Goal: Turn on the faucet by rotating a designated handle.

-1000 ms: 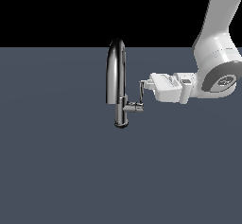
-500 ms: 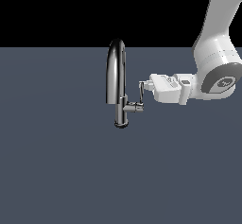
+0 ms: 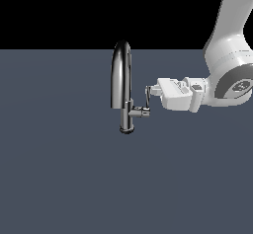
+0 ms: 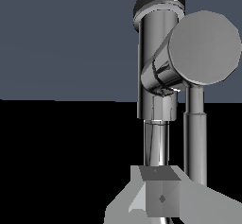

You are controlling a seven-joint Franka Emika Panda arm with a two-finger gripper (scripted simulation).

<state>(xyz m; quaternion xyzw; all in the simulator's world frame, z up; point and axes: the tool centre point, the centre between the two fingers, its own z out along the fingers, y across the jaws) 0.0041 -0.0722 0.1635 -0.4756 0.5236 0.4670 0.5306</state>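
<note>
— Where does the tall, mirror-bright chrome faucet stand?

— On the flat, matte slate-grey counter, near the middle of the exterior view. Its arched gooseneck spout rises from a round base; a short horizontal stub sticks out toward the exterior view's right.

— And the small thin chrome lever handle?

— Upright off the end of that stub, smooth and slim.

— The arm?

— Glossy white, reaching in level from the exterior view's right. Its boxy white gripper meets the handle's upper end.

— Jaws?

— Cannot tell whether they clasp the lever or merely touch it; the wrist view shows one grey faceted finger in front of the chrome shaft.
</note>
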